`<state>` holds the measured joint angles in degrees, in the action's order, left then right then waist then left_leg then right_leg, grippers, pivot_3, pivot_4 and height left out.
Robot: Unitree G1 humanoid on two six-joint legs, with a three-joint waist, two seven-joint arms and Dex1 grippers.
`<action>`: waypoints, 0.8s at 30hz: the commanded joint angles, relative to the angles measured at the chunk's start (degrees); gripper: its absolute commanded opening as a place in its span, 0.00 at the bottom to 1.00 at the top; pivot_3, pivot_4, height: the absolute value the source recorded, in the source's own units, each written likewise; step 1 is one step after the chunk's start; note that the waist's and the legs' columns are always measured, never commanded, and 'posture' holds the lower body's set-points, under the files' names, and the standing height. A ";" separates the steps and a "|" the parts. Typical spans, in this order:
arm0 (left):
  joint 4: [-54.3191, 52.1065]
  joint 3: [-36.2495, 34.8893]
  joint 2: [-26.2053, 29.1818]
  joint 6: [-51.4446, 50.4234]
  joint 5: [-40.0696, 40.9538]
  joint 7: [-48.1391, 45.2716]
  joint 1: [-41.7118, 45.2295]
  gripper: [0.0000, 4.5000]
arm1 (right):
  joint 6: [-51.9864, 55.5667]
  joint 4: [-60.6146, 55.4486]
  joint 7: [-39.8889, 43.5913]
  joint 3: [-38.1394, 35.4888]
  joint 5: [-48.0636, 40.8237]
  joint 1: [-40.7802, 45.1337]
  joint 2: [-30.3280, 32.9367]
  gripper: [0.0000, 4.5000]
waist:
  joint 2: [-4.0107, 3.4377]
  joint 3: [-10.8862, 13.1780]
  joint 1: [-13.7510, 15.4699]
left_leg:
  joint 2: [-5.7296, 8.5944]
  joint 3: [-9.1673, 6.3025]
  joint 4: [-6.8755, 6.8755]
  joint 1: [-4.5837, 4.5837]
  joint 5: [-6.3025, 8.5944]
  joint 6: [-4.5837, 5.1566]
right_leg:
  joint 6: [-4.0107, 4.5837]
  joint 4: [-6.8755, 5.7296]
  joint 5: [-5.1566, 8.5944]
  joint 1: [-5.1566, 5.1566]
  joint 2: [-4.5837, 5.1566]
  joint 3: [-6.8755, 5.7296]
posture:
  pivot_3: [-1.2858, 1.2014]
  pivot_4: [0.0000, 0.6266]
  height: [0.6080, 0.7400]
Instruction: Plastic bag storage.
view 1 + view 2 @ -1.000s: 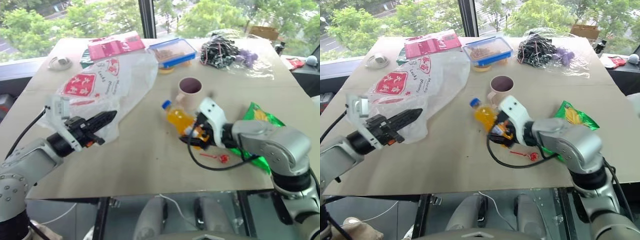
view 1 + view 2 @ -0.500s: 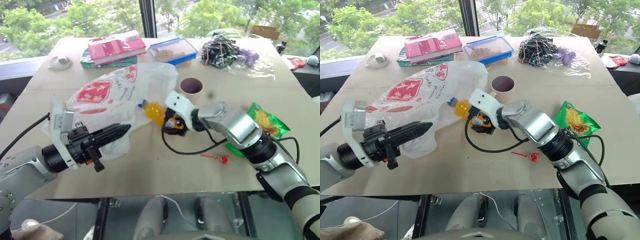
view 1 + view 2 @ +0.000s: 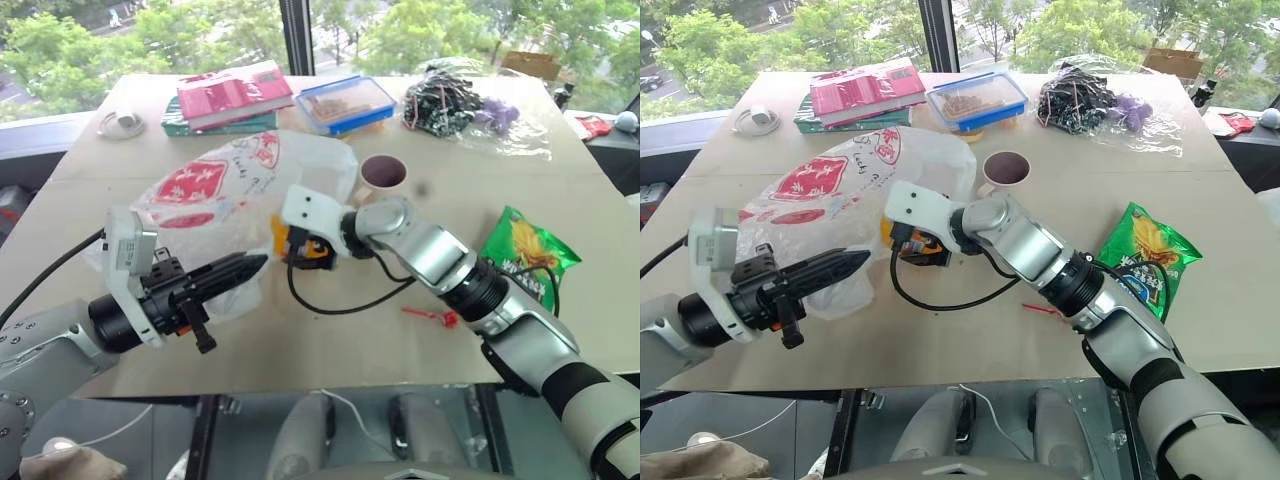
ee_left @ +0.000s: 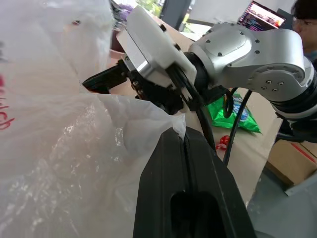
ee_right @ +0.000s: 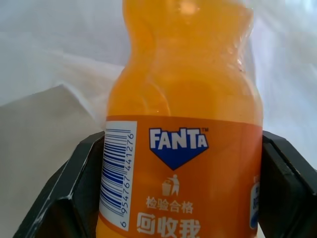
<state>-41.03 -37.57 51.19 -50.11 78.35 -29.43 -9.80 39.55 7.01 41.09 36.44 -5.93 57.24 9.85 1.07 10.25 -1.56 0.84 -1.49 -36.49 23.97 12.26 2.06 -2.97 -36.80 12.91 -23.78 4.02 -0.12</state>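
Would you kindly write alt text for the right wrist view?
An orange Fanta bottle sits clamped between the right gripper's two black fingers, its label with barcode facing the camera. Behind it is the translucent white plastic bag.

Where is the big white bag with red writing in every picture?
Left eye: the plastic bag lies mid-table, left of the cup.
Right eye: same place.
Left wrist: crinkly film beside the black fingers.
Right wrist: white film behind the orange bottle.
Landmark: the right gripper.
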 commanded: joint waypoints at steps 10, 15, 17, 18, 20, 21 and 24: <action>-0.59 3.86 0.90 2.20 -0.26 2.36 3.03 0.00 | -0.63 -1.54 2.92 -3.96 2.25 1.24 2.37 0.76 | -0.03 0.02 0.03 | -0.03 0.04 0.02 0.00 -0.03 -0.05 | 0.01 -0.02 0.00 -0.01 -0.05 0.03 | 0.52 0.24 1.00; -0.74 4.40 1.27 1.96 0.51 2.12 4.17 0.00 | -7.86 8.39 2.41 -3.99 3.25 5.40 -8.37 0.76 | -0.04 0.03 -1.08 | -0.12 0.10 0.16 -0.04 -0.11 -0.17 | 0.02 -0.08 -0.01 -0.12 -0.25 0.16 | 0.52 0.24 1.00; -1.07 4.14 1.28 1.91 0.89 2.20 3.95 0.00 | -11.05 12.01 2.56 -6.26 1.92 6.82 -12.57 0.96 | -0.05 0.05 -0.83 | -0.18 0.07 0.18 -0.05 -0.11 -0.18 | 0.03 -0.10 -0.01 -0.14 -0.31 0.15 | 0.52 0.24 1.00; -1.21 4.02 1.30 1.95 1.21 2.25 3.79 0.00 | -13.77 13.08 2.96 -7.28 1.54 6.98 -13.88 0.99 | -0.06 0.06 -0.65 | -0.19 0.00 0.20 -0.04 -0.12 -0.20 | 0.04 -0.10 -0.01 -0.13 -0.31 0.11 | 0.52 0.24 1.00; -1.55 3.80 1.38 2.22 1.69 2.52 3.25 0.00 | -17.02 14.90 2.16 -8.83 2.01 7.08 -15.09 0.99 | -0.03 0.04 -0.33 | -0.14 -0.06 0.20 -0.03 -0.11 -0.21 | 0.04 -0.08 -0.01 -0.13 -0.23 0.06 | 0.52 0.24 1.00; -1.73 3.68 1.33 2.43 1.87 2.99 2.93 0.00 | -18.64 15.69 0.92 -9.09 3.33 6.89 -14.92 0.99 | -0.03 0.03 -0.27 | -0.11 -0.09 0.19 -0.03 -0.11 -0.21 | 0.04 -0.04 -0.01 -0.09 -0.19 0.01 | 0.52 0.24 1.00; -1.58 3.51 1.09 2.90 2.27 4.42 2.33 0.00 | -18.66 12.27 -0.55 -12.05 2.91 3.23 -13.27 0.99 | -0.02 0.03 -0.23 | -0.01 -0.09 0.18 -0.03 -0.11 -0.22 | 0.03 -0.03 -0.01 -0.06 -0.06 0.02 | 0.52 0.24 1.00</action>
<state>-42.08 -33.25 51.91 -47.94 80.19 -26.18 -7.14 22.48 23.96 40.85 27.63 -2.22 61.44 -4.46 1.06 10.27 -1.78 0.83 -1.59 -36.32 23.94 12.13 1.82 -2.94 -36.84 12.90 -23.84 3.96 -0.12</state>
